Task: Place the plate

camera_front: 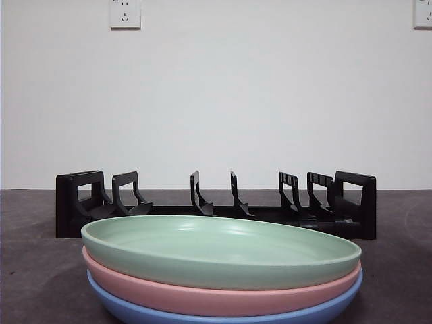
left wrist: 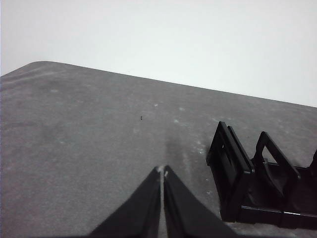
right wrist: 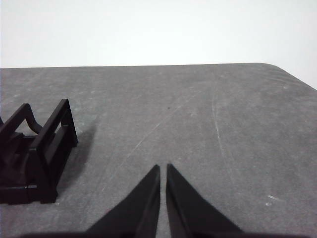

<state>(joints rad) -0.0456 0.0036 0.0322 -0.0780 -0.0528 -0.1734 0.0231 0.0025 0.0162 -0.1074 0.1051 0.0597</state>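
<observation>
Three plates are stacked at the front of the table: a green plate (camera_front: 223, 246) on top, a pink plate (camera_front: 202, 291) under it and a blue plate (camera_front: 162, 314) at the bottom. Behind the stack stands a black plate rack (camera_front: 216, 206) with several upright dividers and nothing in its slots. Neither arm shows in the front view. My left gripper (left wrist: 162, 170) is shut and holds nothing, hovering beside the rack's left end (left wrist: 247, 183). My right gripper (right wrist: 163, 166) is shut too, empty, off the rack's right end (right wrist: 44, 153).
The grey table (right wrist: 198, 124) runs back to a white wall with two sockets (camera_front: 125, 13). The table's rounded far corners show in both wrist views.
</observation>
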